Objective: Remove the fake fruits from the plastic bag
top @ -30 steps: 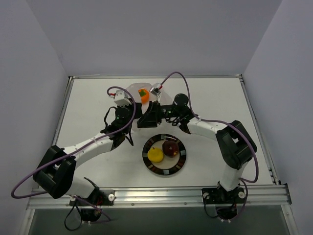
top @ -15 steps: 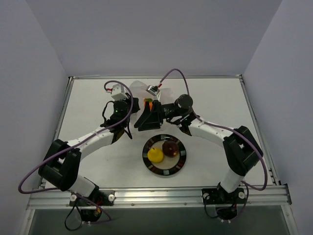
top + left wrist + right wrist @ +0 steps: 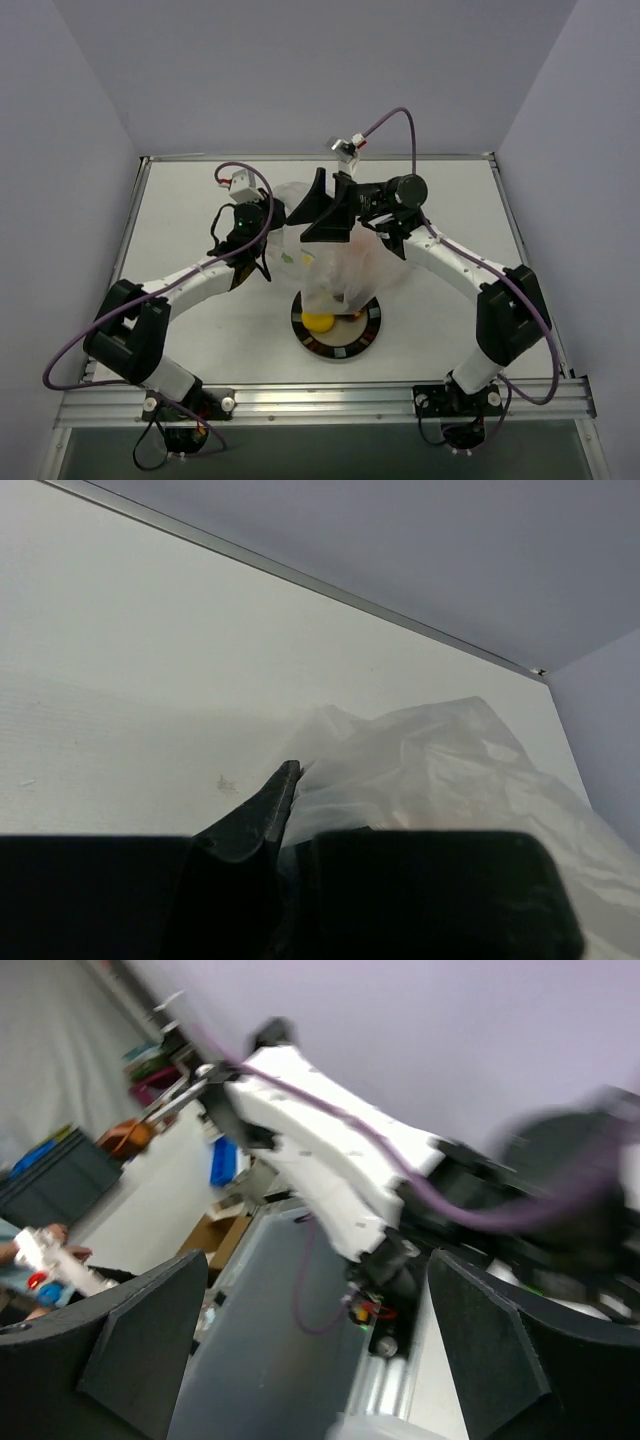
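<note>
The plastic bag point(image 3: 335, 265) billows up from the table and drapes over the far half of the plate point(image 3: 371, 329). The yellow fruit point(image 3: 318, 322) lies on the plate at the bag's lower edge. The dark red fruit is veiled behind the bag. The orange fruit does not show clearly; only a faint orange tint comes through the bag point(image 3: 440, 770) in the top view. My left gripper point(image 3: 270, 238) point(image 3: 300, 780) is shut on the bag's edge, well above the table. My right gripper point(image 3: 305, 215) point(image 3: 315, 1360) is raised above the bag, wide open and empty.
The metal table edge point(image 3: 300, 575) runs along the back, with grey walls on three sides. Purple cables loop above both wrists. The right wrist view is blurred and faces my left arm point(image 3: 320, 1170) and the room beyond.
My right gripper has risen and swung back to the right, opening away from the orange fruit. The bag has come up and spread over the plate, covering the dark red fruit. The left gripper stays.
</note>
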